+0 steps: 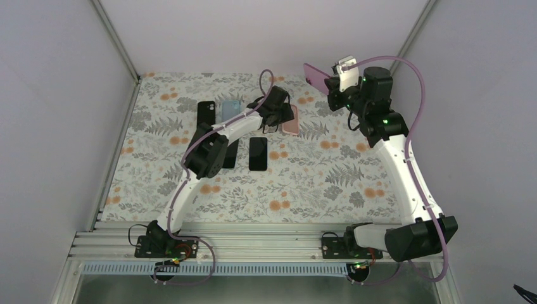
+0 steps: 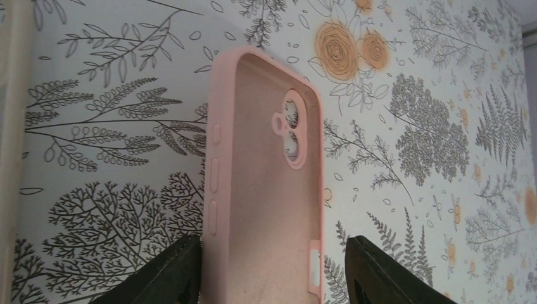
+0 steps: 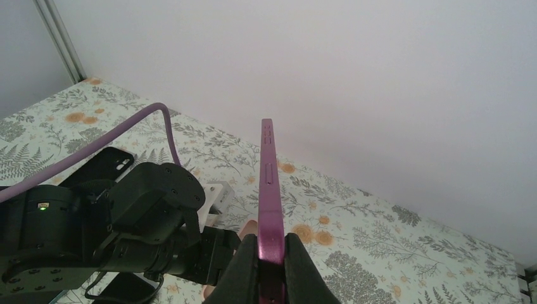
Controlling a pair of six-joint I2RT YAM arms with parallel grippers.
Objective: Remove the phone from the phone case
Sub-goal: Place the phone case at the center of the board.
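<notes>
From above, we see our left fingers (image 1: pixel 272 121) stretched out to the far middle of the flowered worktop (image 1: pixel 316 190). The pink phone case (image 1: pixel 290 120) lies flat just beside them, on the side toward our right arm. How wide they stand we cannot tell from up here. Our right fingers (image 1: pixel 329 82) are raised at the far right, and the purple phone (image 1: pixel 314 76) sticks out from them, well clear of the worktop and apart from the case. Beyond our left fingers, on the side away from the case, lie a pale blue item (image 1: pixel 229 111), phone or case we cannot tell, and a black phone (image 1: pixel 205 114). Closer to the bases than those fingers lies a second black phone (image 1: pixel 258 154).

At the left wrist, the phone case (image 2: pixel 266 209) lies empty on the worktop with its hollow side up and the camera cut-out showing the pattern below. It sits between our left fingers (image 2: pixel 161 278), which stand apart, wider than the case. One meets the button edge, or nearly so. The other leaves a clear gap.

At the right wrist, our right fingers (image 3: pixel 244 275) are pinched tight on the lower end of the phone (image 3: pixel 269 183), which stands edge-on and upright between them. Our left arm (image 3: pixel 126 215) sits below and to the side.
</notes>
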